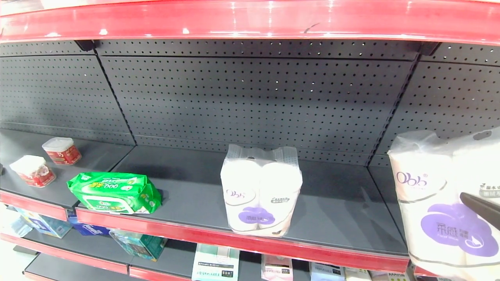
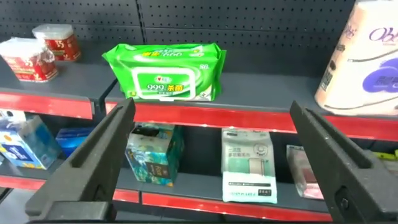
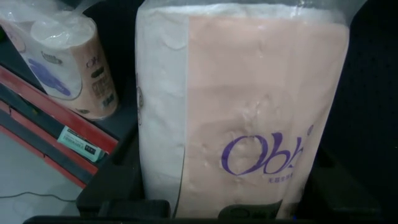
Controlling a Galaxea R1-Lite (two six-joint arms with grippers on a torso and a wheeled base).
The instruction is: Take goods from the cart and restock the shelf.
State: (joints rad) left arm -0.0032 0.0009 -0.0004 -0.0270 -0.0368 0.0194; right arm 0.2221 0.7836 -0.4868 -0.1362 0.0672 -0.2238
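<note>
A toilet paper pack point(image 1: 259, 191) with purple print stands upright near the front of the grey shelf point(image 1: 336, 210), in the middle. A second, larger-looking toilet paper pack point(image 1: 441, 207) hangs at the right, in front of the shelf's front edge. My right gripper point(image 3: 230, 205) is shut on this second pack point(image 3: 249, 124), and one dark finger point(image 1: 482, 208) crosses its side. My left gripper point(image 2: 214, 174) is open and empty, facing the shelf front lower down, below the green wet wipes pack point(image 2: 165, 71).
The green wet wipes pack point(image 1: 115, 193) lies at the left front of the shelf. Two small red-and-white tubs point(image 1: 62, 150) point(image 1: 33, 170) sit on the bay further left. Boxed goods point(image 2: 249, 165) fill the lower shelf. Open shelf space lies right of the standing pack.
</note>
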